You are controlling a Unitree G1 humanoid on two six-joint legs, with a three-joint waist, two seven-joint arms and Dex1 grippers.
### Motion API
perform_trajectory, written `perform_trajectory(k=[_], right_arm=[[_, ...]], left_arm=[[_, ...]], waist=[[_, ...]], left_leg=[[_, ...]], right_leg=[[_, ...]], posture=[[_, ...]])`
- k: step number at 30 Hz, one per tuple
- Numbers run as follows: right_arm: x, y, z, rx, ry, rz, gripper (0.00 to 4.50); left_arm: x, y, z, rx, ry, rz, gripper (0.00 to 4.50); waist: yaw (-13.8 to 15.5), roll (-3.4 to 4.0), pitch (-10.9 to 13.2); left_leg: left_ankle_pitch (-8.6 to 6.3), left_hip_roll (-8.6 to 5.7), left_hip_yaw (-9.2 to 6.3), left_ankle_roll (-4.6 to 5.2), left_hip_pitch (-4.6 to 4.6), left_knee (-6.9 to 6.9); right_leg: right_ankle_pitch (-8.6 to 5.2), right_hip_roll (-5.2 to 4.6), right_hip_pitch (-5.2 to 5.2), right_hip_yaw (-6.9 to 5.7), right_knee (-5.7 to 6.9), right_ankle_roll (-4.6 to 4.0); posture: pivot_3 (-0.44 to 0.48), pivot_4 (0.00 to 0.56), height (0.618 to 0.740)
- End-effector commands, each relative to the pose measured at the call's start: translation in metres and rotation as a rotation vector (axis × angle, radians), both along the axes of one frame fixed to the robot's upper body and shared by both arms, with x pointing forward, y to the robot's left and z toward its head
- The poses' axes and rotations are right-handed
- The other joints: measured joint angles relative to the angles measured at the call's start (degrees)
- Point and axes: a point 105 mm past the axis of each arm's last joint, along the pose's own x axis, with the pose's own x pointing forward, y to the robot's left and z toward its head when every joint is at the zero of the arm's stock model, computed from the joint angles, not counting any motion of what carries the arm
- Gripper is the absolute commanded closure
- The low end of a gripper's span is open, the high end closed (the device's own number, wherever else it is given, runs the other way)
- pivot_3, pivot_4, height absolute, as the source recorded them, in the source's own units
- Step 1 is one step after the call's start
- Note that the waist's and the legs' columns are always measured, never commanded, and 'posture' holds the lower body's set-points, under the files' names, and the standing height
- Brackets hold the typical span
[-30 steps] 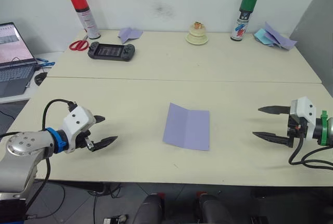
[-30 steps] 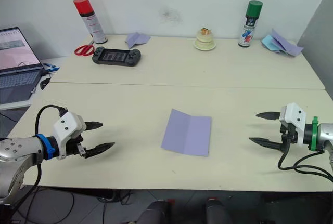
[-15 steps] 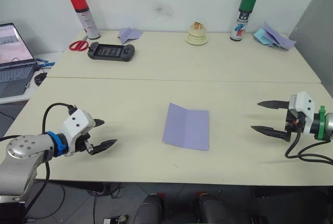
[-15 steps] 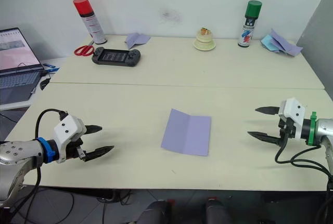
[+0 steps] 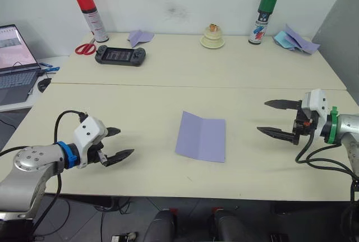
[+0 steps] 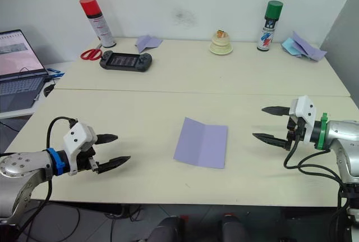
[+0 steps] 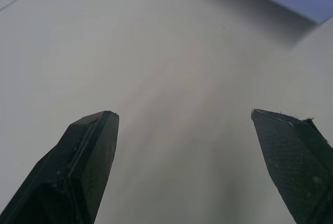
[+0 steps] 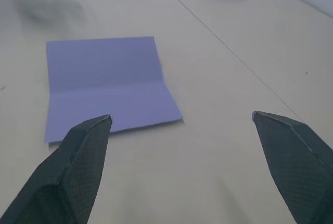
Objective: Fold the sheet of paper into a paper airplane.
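The thin lavender sheet of paper [image 5: 201,137] lies flat mid-table on the pale cream tabletop [image 5: 168,101], centre crease showing, untouched; the left gripper [image 5: 116,144] hovers well to its left, black fingers spread apart and empty; the right gripper [image 5: 276,118] faces it from the right, fingers wide too, holding nothing. At the far edge sit a black game console [image 5: 119,56] and a small lavender folded dart [image 5: 138,36], its folds too small to read; the grey laptop [image 5: 14,65] is cut off at the frame edge.

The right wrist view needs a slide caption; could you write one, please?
Open right gripper facing the creased sheet of paper lying flat on the table.
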Motion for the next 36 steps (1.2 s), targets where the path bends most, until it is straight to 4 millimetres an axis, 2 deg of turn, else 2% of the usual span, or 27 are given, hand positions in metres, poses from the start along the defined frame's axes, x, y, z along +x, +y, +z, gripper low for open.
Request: perform_trajectory(k=[1, 4, 8, 11, 16, 20, 23, 32, 36], right_arm=[[-0.007, 0.013, 0.01, 0.02, -0.019, 0.021, 0.0], [-0.015, 0.019, 0.006, 0.023, 0.001, 0.016, 0.0], [-0.025, 0.024, 0.002, 0.025, 0.014, 0.008, 0.0], [-0.034, 0.024, -0.001, -0.005, 0.024, 0.014, 0.0], [-0.046, 0.032, -0.001, -0.032, 0.035, 0.047, 0.0], [-0.049, 0.037, 0.0, -0.024, 0.03, 0.047, 0.0], [-0.051, 0.041, -0.001, -0.014, 0.03, 0.035, 0.0], [-0.048, 0.044, -0.009, -0.034, 0.046, -0.018, 0.0], [-0.04, 0.043, -0.015, -0.067, 0.053, -0.047, 0.0]], left_arm=[[0.008, -0.022, 0.025, -0.062, -0.049, -0.081, 0.03], [0.016, -0.041, 0.038, -0.098, -0.055, -0.156, 0.03], [0.023, -0.067, 0.044, -0.094, -0.044, -0.293, 0.03], [0.032, -0.084, 0.045, -0.092, -0.041, -0.38, 0.6], [0.055, -0.109, 0.043, -0.039, -0.082, -0.463, 2.29], [0.076, -0.12, 0.028, 0.017, -0.099, -0.48, 3.64], [0.081, -0.126, 0.013, 0.035, -0.074, -0.505, 4.49], [0.077, -0.132, -0.043, 0.097, 0.04, -0.542, 4.49], [0.075, -0.131, -0.055, 0.102, 0.068, -0.538, 4.49]], waist=[[0.0, 0.0, 0.0], [0.2, -0.05, 0.0], [0.3, -0.06, 0.0], [0.1, -0.09, 0.1], [-0.2, -0.18, 0.1], [-0.5, -0.19, 0.1], [-0.7, -0.2, 0.1], [-0.7, -0.21, 0.1], [-0.7, -0.21, 0.1]], left_leg=[[0.0, -0.01, 0.02, 0.0, 0.01, 0.0], [0.0, -0.03, -0.04, 0.0, -0.02, 0.04], [0.01, -0.08, 0.0, -0.01, -0.04, 0.03], [0.01, -0.07, 0.06, -0.01, -0.01, 0.02], [0.01, -0.04, 0.11, -0.01, -0.01, 0.05], [0.02, -0.05, 0.12, -0.01, -0.01, 0.06], [0.02, -0.04, 0.1, -0.01, -0.03, 0.05], [0.02, -0.07, 0.01, -0.01, -0.08, 0.06], [0.02, -0.07, 0.0, 0.0, -0.05, 0.08]], right_leg=[[0.0, 0.0, 0.0, 0.02, 0.02, 0.0], [0.0, 0.01, 0.01, -0.09, 0.04, 0.01], [0.01, 0.01, 0.01, -0.03, 0.05, 0.04], [0.03, 0.01, -0.01, 0.0, 0.05, 0.06], [0.02, 0.12, 0.0, -0.06, 0.09, 0.06], [0.02, 0.12, 0.01, -0.06, 0.09, 0.07], [0.02, 0.11, -0.03, -0.05, 0.09, 0.07], [0.02, 0.1, -0.04, -0.04, 0.09, 0.07], [0.02, 0.1, -0.02, -0.06, 0.11, 0.08]], posture=[[0.0, 0.15, 0.722], [0.0, 0.15, 0.722], [0.0, 0.15, 0.722], [0.0, 0.15, 0.722], [0.0, 0.15, 0.722], [0.0, 0.15, 0.722], [0.0, 0.15, 0.722], [0.0, 0.15, 0.722], [0.0, 0.15, 0.722]])
